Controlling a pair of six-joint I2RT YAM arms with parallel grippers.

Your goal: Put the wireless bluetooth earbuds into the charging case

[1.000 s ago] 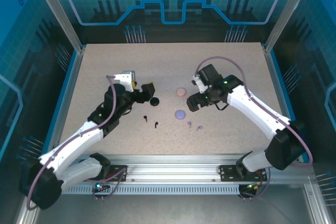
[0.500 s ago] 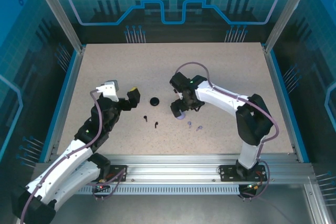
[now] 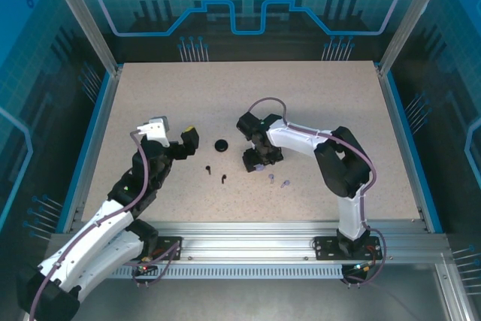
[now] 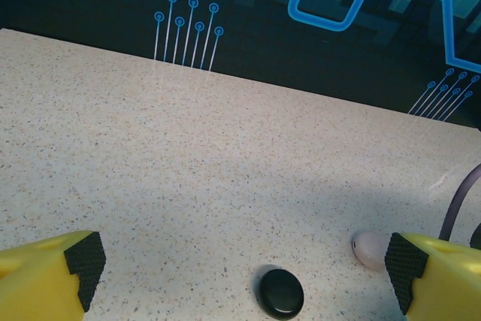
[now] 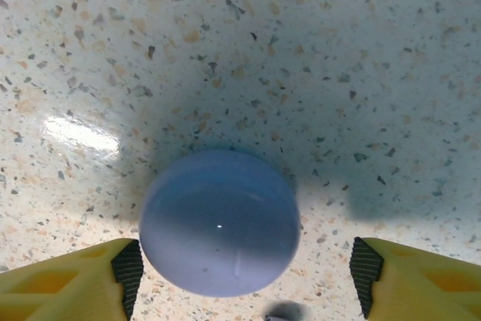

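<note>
Between my right gripper's (image 5: 246, 280) open jaws lies a round lilac charging case (image 5: 219, 222), lid shut, flat on the table. The left pad (image 5: 128, 268) is right at its edge and the right pad (image 5: 366, 276) stands clear of it. Seen from above, that gripper (image 3: 255, 160) hangs low over the case. Two lilac earbuds (image 3: 270, 177) (image 3: 285, 183) lie just to its right. Two black earbuds (image 3: 208, 168) (image 3: 224, 179) lie nearer the middle. My left gripper (image 3: 179, 137) (image 4: 242, 268) is open and empty, left of a black case (image 3: 220, 145) (image 4: 282, 292).
A pale pink case (image 4: 370, 249) sits behind the black one, partly hidden by my left gripper's right finger. The speckled table (image 3: 150, 88) ends in blue-edged walls on three sides, with bare surface at the back and far right.
My right gripper has swung left and down over the lilac case, its jaws narrowing. My left gripper has drawn back left from the black case and opened a little wider.
</note>
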